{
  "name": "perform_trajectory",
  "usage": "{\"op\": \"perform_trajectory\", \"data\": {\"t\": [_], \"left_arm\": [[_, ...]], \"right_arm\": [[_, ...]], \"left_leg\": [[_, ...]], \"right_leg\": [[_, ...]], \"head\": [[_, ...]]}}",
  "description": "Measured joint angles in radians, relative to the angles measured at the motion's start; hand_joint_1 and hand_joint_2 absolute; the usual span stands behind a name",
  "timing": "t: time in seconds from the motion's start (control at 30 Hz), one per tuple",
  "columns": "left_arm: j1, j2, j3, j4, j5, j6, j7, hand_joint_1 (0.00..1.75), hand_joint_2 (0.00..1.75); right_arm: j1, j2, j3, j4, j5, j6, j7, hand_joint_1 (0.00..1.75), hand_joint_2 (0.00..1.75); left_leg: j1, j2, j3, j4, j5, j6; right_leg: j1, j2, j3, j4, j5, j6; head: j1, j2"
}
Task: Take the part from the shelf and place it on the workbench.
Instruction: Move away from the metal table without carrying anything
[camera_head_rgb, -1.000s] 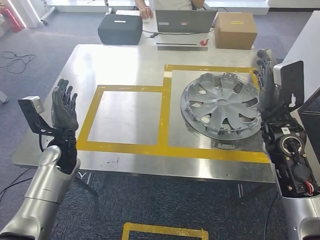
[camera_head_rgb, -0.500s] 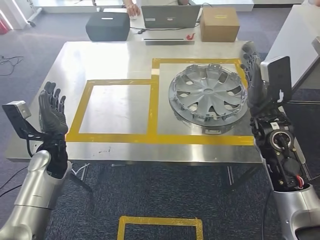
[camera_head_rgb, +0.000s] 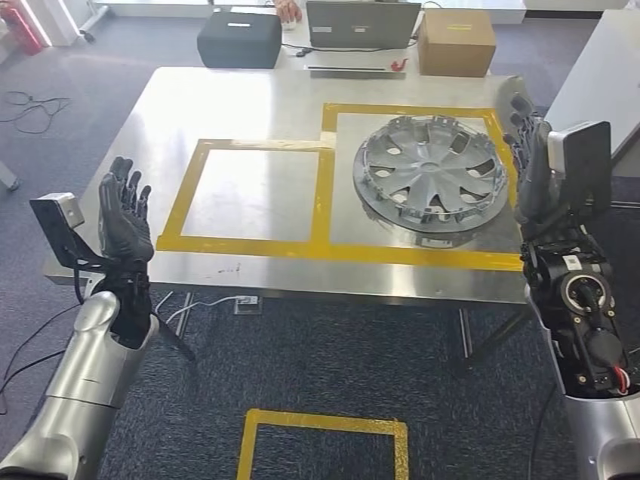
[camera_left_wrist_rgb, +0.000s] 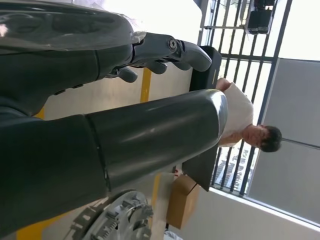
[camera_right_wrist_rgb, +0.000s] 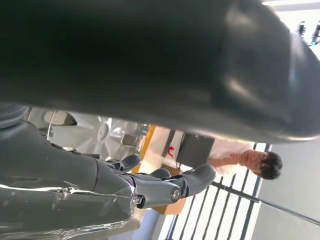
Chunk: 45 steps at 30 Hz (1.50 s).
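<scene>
Both robot hands (camera_head_rgb: 124, 215) (camera_head_rgb: 532, 160) empty, wheel cover (camera_head_rgb: 430, 172) between

camera shifted, whole scene reframed, workbench (camera_head_rgb: 249, 100) farther off

Silver-grey wheel cover (camera_head_rgb: 432, 173): round, multi-spoke, slotted openings, small hub at centre. Lying flat, face down, on the steel workbench (camera_head_rgb: 249, 100), inside the right-hand yellow-taped rectangle (camera_head_rgb: 423, 255). Sits toward the far right of that zone, near edge well clear of the front tape line. Nothing touching it.
</scene>
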Motion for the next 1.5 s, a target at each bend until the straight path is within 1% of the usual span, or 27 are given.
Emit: {"op": "perform_trajectory", "data": {"t": [0.07, 0.1, 0.2, 0.23, 0.27, 0.3, 0.37, 0.43, 0.5, 0.57, 0.6, 0.7, 0.73, 0.77, 0.83, 0.87, 0.93, 1.0, 1.07, 1.1, 1.17, 1.23, 1.3, 1.33, 1.4, 1.43, 1.5], "left_arm": [[-0.001, 0.000, 0.000, 0.000, 0.000, 0.000, 0.000, 0.00, 0.00], [-0.001, 0.000, 0.000, 0.000, 0.000, 0.000, 0.000, 0.00, 0.00], [-0.002, 0.000, 0.000, 0.000, 0.000, 0.000, 0.000, 0.00, 0.00], [-0.001, 0.000, 0.000, 0.000, 0.000, 0.000, 0.000, 0.00, 0.00], [0.000, 0.000, 0.000, 0.001, 0.000, 0.000, 0.000, 0.00, 0.00], [0.000, 0.000, 0.000, 0.001, 0.000, 0.000, 0.000, 0.00, 0.00], [-0.002, 0.000, 0.000, 0.001, 0.000, 0.000, 0.000, 0.00, 0.00], [-0.006, 0.000, 0.000, 0.001, 0.000, 0.000, 0.000, 0.00, 0.00], [-0.009, -0.001, 0.000, 0.001, 0.000, 0.000, 0.000, 0.00, 0.00], [-0.009, -0.002, 0.000, 0.001, 0.000, 0.000, 0.000, 0.00, 0.00], [-0.009, -0.003, 0.000, 0.002, 0.000, 0.000, 0.000, 0.00, 0.00], [-0.008, -0.004, 0.000, 0.002, 0.000, 0.000, 0.000, 0.00, 0.00], [-0.006, -0.004, 0.000, 0.002, 0.000, 0.000, 0.000, 0.00, 0.00], [-0.004, -0.005, 0.000, 0.002, 0.000, 0.000, 0.000, 0.00, 0.00], [0.000, -0.005, 0.000, 0.002, 0.000, 0.000, 0.000, 0.00, 0.00], [0.002, -0.005, 0.000, 0.002, 0.000, 0.000, 0.001, 0.00, 0.00], [0.003, -0.005, 0.000, 0.002, 0.000, 0.001, 0.001, 0.00, 0.00], [0.003, -0.004, 0.000, 0.002, 0.000, 0.002, 0.002, 0.00, 0.00], [0.006, -0.004, 0.000, 0.001, 0.000, 0.002, 0.003, 0.00, 0.00], [0.008, -0.004, 0.000, 0.001, 0.000, 0.002, 0.004, 0.00, 0.00], [0.009, -0.003, 0.000, 0.001, 0.000, 0.002, 0.004, 0.00, 0.00], [0.012, -0.002, 0.000, 0.001, 0.001, 0.003, 0.004, 0.00, 0.00], [0.017, -0.002, 0.000, 0.001, 0.001, 0.003, 0.004, 0.00, 0.00], [0.018, -0.002, 0.000, 0.001, 0.001, 0.003, 0.004, 0.00, 0.00], [0.017, -0.002, 0.000, 0.001, 0.001, 0.003, 0.004, 0.00, 0.00], [0.016, -0.002, 0.000, 0.000, 0.001, 0.003, 0.004, 0.00, 0.00], [0.017, -0.002, 0.000, -0.002, 0.001, 0.004, 0.005, 0.00, 0.00]], "right_arm": [[-0.002, -0.001, 0.001, 0.000, 0.000, 0.000, 0.000, 0.00, 0.00], [-0.003, -0.001, 0.001, 0.000, 0.000, 0.000, 0.000, 0.00, 0.00], [-0.004, -0.001, 0.001, 0.000, 0.000, 0.000, 0.000, 0.00, 0.00], [-0.003, -0.001, 0.001, 0.000, 0.000, 0.000, 0.000, 0.00, 0.00], [-0.002, -0.001, 0.001, 0.000, 0.000, 0.000, 0.000, 0.00, 0.00], [-0.001, -0.001, 0.001, 0.000, 0.000, 0.000, 0.000, 0.00, 0.00], [-0.001, -0.001, 0.001, 0.000, 0.000, 0.000, 0.000, 0.00, 0.00], [-0.002, -0.002, 0.000, -0.001, 0.000, 0.000, 0.000, 0.00, 0.00], [-0.003, -0.002, 0.000, -0.003, 0.000, 0.000, 0.000, 0.00, 0.00], [-0.003, -0.005, 0.000, -0.003, 0.000, 0.000, 0.000, 0.00, 0.00], [-0.002, -0.006, 0.000, -0.002, 0.000, 0.000, 0.000, 0.00, 0.00], [-0.001, -0.010, 0.000, -0.002, 0.000, 0.000, 0.000, 0.00, 0.00], [0.001, -0.010, 0.000, -0.002, 0.000, 0.001, 0.000, 0.00, 0.00], [0.003, -0.010, 0.001, -0.002, 0.000, 0.002, 0.000, 0.00, 0.00], [0.005, -0.010, 0.001, -0.002, 0.000, 0.005, 0.000, 0.00, 0.00], [0.005, -0.010, 0.001, -0.003, 0.000, 0.006, 0.000, 0.00, 0.00], [0.004, -0.010, 0.001, -0.006, 0.000, 0.007, 0.000, 0.00, 0.00], [0.003, -0.011, 0.001, -0.009, -0.001, 0.008, 0.000, 0.00, 0.00], [0.003, -0.011, 0.001, -0.011, -0.002, 0.009, 0.000, 0.00, 0.00], [0.003, -0.011, 0.002, -0.011, -0.002, 0.009, 0.000, 0.00, 0.00], [0.004, -0.011, 0.002, -0.011, -0.004, 0.009, 0.001, 0.00, 0.00], [0.005, -0.011, 0.003, -0.011, -0.004, 0.009, 0.001, 0.00, 0.00], [0.008, -0.011, 0.003, -0.011, -0.003, 0.009, 0.001, 0.00, 0.00], [0.009, -0.011, 0.003, -0.011, -0.003, 0.009, 0.001, 0.00, 0.00], [0.010, -0.011, 0.003, -0.012, -0.003, 0.009, 0.001, 0.00, 0.00], [0.009, -0.011, 0.002, -0.014, -0.004, 0.008, 0.002, 0.00, 0.00], [0.010, -0.011, 0.002, -0.018, -0.004, 0.008, 0.003, 0.00, 0.00]], "left_leg": [[-0.001, -0.001, -0.009, 0.005, -0.003, -0.011], [-0.001, -0.002, -0.022, 0.027, -0.027, -0.016], [0.004, -0.003, -0.089, 0.210, -0.164, -0.029], [0.006, -0.003, -0.105, 0.273, -0.191, -0.032], [0.007, -0.003, -0.108, 0.310, -0.195, -0.034], [0.008, -0.003, -0.092, 0.308, -0.179, -0.035], [0.009, -0.003, -0.006, 0.205, -0.129, -0.032], [0.006, -0.003, 0.089, 0.066, -0.119, -0.023], [0.001, -0.005, 0.118, 0.007, -0.125, -0.010], [0.003, -0.004, 0.105, 0.002, -0.110, 0.004], [0.004, -0.003, 0.097, 0.001, -0.100, 0.011], [0.005, 0.000, 0.067, -0.002, -0.071, 0.028], [0.003, 0.000, 0.055, -0.002, -0.061, 0.031], [0.002, 0.000, 0.043, -0.001, -0.052, 0.031], [0.000, -0.001, 0.020, 0.002, -0.035, 0.029], [-0.001, -0.002, 0.010, 0.003, -0.028, 0.027], [-0.004, -0.002, -0.004, 0.006, -0.013, 0.021], [-0.002, -0.002, -0.009, 0.001, 0.004, 0.010], [-0.002, -0.003, -0.013, -0.006, 0.014, -0.003], [-0.002, -0.004, -0.020, 0.002, 0.003, -0.010], [-0.001, -0.006, -0.054, 0.083, -0.075, -0.022], [0.006, -0.006, -0.098, 0.227, -0.164, -0.033], [0.013, -0.006, -0.106, 0.303, -0.174, -0.042], [0.016, -0.005, -0.082, 0.287, -0.151, -0.045], [0.022, -0.005, 0.007, 0.169, -0.107, -0.051], [0.021, -0.007, 0.051, 0.100, -0.101, -0.049], [0.018, -0.012, 0.091, 0.029, -0.106, -0.037]], "right_leg": [[-0.005, -0.003, -0.011, -0.003, 0.016, -0.016], [-0.008, -0.004, -0.021, -0.006, 0.026, -0.025], [-0.011, -0.007, -0.060, -0.008, 0.059, -0.039], [-0.011, -0.007, -0.074, -0.007, 0.069, -0.039], [-0.011, -0.008, -0.088, -0.007, 0.079, -0.038], [-0.012, -0.008, -0.101, -0.006, 0.089, -0.037], [-0.013, -0.007, -0.123, -0.004, 0.108, -0.031], [-0.011, -0.006, -0.138, -0.003, 0.123, -0.020], [-0.009, -0.006, -0.145, -0.006, 0.140, -0.008], [-0.010, -0.005, -0.152, -0.007, 0.147, 0.005], [-0.011, -0.005, -0.161, 0.009, 0.126, 0.010], [-0.014, -0.006, -0.210, 0.179, -0.018, 0.020], [-0.014, -0.006, -0.222, 0.248, -0.054, 0.021], [-0.013, -0.006, -0.224, 0.296, -0.067, 0.022], [-0.013, -0.006, -0.181, 0.288, -0.036, 0.018], [-0.010, -0.006, -0.135, 0.232, -0.011, 0.012], [-0.004, -0.005, -0.036, 0.088, 0.000, -0.002], [0.003, -0.005, 0.009, 0.008, -0.009, -0.012], [0.003, -0.007, 0.007, -0.010, 0.009, -0.018], [0.000, -0.009, 0.003, -0.018, 0.021, -0.024], [-0.008, -0.014, -0.014, -0.030, 0.047, -0.036], [-0.009, -0.016, -0.042, -0.028, 0.067, -0.041], [-0.012, -0.016, -0.071, -0.023, 0.085, -0.037], [-0.015, -0.016, -0.086, -0.019, 0.093, -0.033], [-0.019, -0.016, -0.111, -0.008, 0.104, -0.022], [-0.020, -0.016, -0.122, -0.001, 0.109, -0.016], [-0.018, -0.015, -0.135, 0.005, 0.122, -0.003]], "head": [[-0.001, 0.000], [-0.004, 0.000], [-0.021, 0.000], [-0.026, 0.000], [-0.030, 0.000], [-0.034, 0.000], [-0.042, 0.000], [-0.048, 0.000], [-0.050, 0.000], [-0.046, 0.000], [-0.043, 0.000], [-0.023, 0.000], [-0.017, 0.000], [-0.012, 0.000], [-0.002, 0.000], [0.002, 0.000], [0.006, 0.000], [0.005, 0.000], [0.006, 0.000], [0.007, 0.000], [-0.004, 0.000], [-0.019, 0.000], [-0.029, 0.000], [-0.032, 0.000], [-0.041, 0.000], [-0.045, 0.000], [-0.048, 0.000]]}}
